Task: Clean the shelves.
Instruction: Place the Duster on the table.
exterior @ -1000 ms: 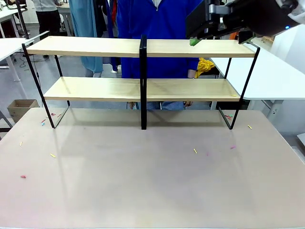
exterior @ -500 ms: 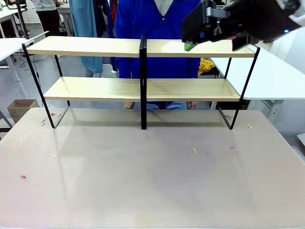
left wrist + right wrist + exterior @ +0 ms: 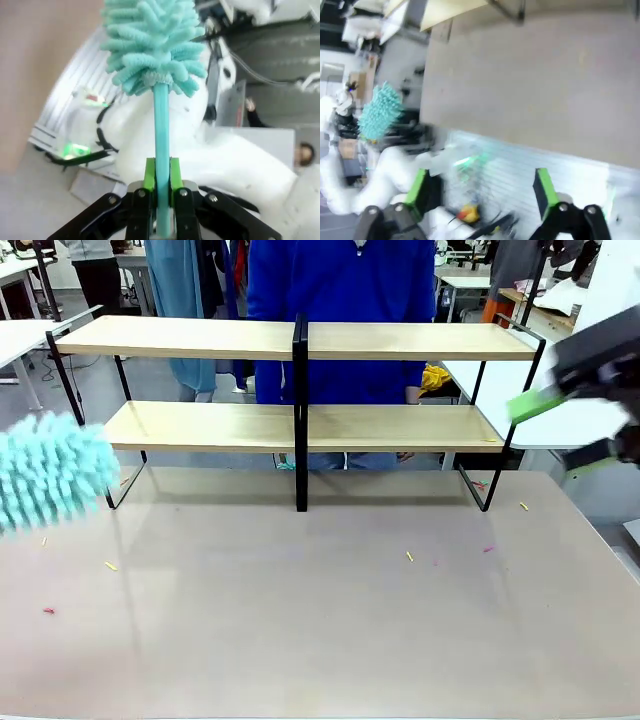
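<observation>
The shelves (image 3: 300,380) stand along the far side of the beige tabletop (image 3: 320,620), long axis running left to right, open face toward the robot, a person in blue (image 3: 340,300) right behind them. At the left edge a fluffy teal duster (image 3: 50,470) pokes in over the table, just in front of the lower left board. The left gripper (image 3: 162,175) is clamped on the duster's handle, head pointing straight away from the fingers. At the right, the right gripper (image 3: 482,192) hangs beside the rack's end, blurred, its green pads (image 3: 543,192) spread wide apart with nothing between them.
</observation>
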`<state>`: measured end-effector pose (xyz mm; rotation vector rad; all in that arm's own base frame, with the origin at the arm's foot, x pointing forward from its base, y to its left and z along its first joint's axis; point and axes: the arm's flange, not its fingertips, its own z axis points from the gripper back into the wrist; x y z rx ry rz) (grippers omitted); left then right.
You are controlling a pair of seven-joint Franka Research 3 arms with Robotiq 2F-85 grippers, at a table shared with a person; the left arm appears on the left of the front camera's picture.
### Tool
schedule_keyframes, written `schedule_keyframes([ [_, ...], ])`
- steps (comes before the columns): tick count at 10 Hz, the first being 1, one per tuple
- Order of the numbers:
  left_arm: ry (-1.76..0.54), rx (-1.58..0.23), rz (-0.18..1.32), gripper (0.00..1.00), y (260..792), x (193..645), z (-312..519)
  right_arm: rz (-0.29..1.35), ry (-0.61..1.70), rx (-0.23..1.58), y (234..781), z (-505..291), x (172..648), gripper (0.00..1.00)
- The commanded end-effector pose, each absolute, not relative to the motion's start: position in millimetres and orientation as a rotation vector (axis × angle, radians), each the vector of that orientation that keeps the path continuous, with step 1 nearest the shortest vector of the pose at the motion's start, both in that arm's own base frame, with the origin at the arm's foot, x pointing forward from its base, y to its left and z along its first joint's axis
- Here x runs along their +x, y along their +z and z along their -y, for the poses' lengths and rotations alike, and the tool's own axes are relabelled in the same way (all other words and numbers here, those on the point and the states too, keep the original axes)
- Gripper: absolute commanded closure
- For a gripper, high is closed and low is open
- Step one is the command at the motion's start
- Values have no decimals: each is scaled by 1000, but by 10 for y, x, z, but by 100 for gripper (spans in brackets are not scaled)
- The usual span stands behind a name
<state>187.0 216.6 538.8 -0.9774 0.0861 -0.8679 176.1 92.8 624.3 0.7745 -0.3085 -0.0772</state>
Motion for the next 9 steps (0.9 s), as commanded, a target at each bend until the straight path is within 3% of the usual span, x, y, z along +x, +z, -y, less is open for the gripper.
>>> schedule_keyframes([
  [1,-987,-987,-186,87,5186,2025,-1972,42,-340,934,4873,-543,1803,0],
  [4,-971,-949,-76,87,4723,2587,-1290,-114,-406,960,3974,-600,2095,0],
  [6,-968,-961,-68,87,4616,2811,-1056,-169,-436,1078,3386,-602,2232,0],
  [7,-962,-959,-100,87,4558,2879,-1004,-131,-452,1097,3049,-665,2248,0],
  [8,-880,-983,-136,87,4543,2938,-967,20,-303,1216,2824,-736,2188,0],
  [9,-689,-985,-279,87,4594,2955,-987,119,-213,1257,2619,-773,2127,0],
])
